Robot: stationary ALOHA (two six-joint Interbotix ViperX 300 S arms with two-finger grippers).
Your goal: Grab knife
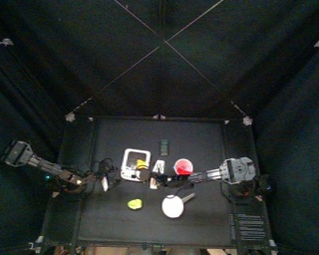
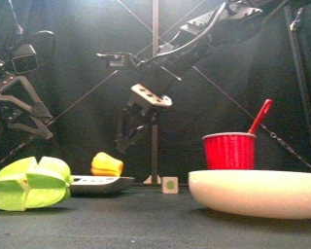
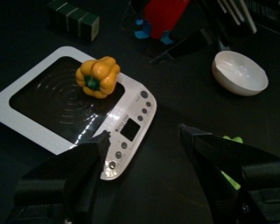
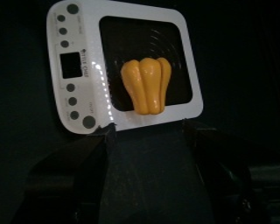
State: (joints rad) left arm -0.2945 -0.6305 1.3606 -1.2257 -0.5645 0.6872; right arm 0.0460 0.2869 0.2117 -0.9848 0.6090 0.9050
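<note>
A row of green blocks lies on the worktop between scale (image 1: 132, 167) and red cup (image 1: 183, 165) (faint, apparently pointing front-to-back). It is just beyond the nearer right end effector (image 1: 153, 179), which hovers released and empty. The left end effector (image 3: 149, 144) is likewise released.

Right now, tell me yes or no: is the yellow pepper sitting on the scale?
Yes, the yellow pepper rests on the dark plate of the white scale, seen plainly from the right wrist.

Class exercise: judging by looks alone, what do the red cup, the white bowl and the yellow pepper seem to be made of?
Red cup: probably thin plastic, with a ridged wall and rolled rim. White bowl: smooth and matte, ceramic or plastic; unclear which. Yellow pepper: glossy, evenly coloured lobes, possibly a plastic toy.
</note>
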